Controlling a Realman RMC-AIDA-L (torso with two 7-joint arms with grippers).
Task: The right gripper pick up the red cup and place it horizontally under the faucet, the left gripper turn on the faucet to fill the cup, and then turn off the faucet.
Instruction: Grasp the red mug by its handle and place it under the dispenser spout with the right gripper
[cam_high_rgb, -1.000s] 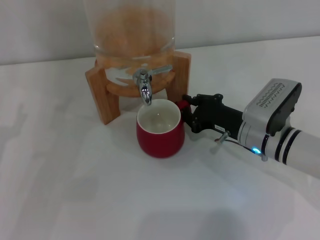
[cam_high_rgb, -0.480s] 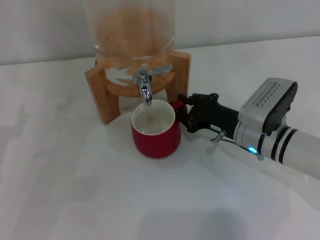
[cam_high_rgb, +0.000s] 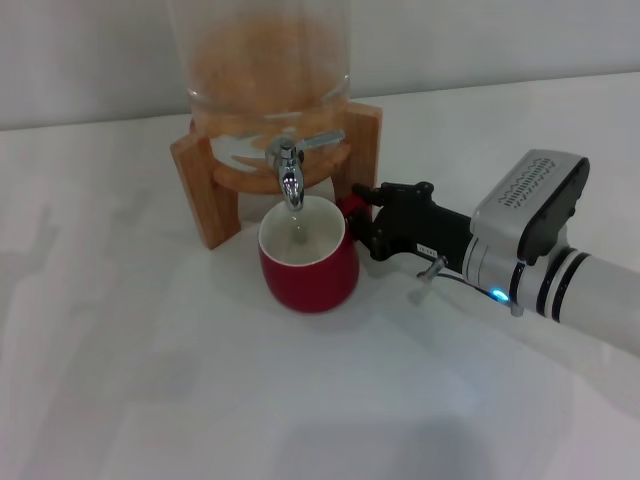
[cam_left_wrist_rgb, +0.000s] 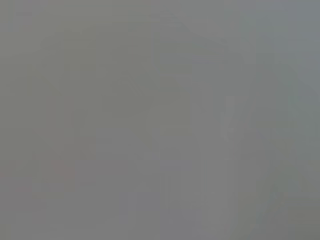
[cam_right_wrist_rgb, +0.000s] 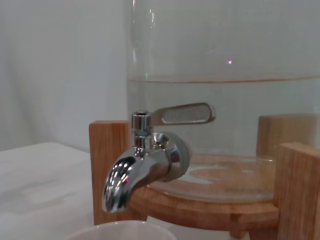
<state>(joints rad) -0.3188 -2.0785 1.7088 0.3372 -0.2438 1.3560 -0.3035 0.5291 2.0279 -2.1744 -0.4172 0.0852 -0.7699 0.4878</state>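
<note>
My right end effector (cam_high_rgb: 352, 222) pinches the handle of the cup (cam_high_rgb: 307, 263), which stands upright on the surface (cam_high_rgb: 150, 380) under the faucet (cam_high_rgb: 290, 178). The handle is mostly hidden. My left wrist view shows only grey, so I see no left end effector.

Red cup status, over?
Right pincer clamped on the handle of the red cup. Cup upright on table, mouth under the faucet spout. Left pincer not in view. Nothing blocking the lever.

red cup (cam_high_rgb: 308, 268) under faucet (cam_high_rgb: 290, 180), right gripper (cam_high_rgb: 362, 222) at its right
</note>
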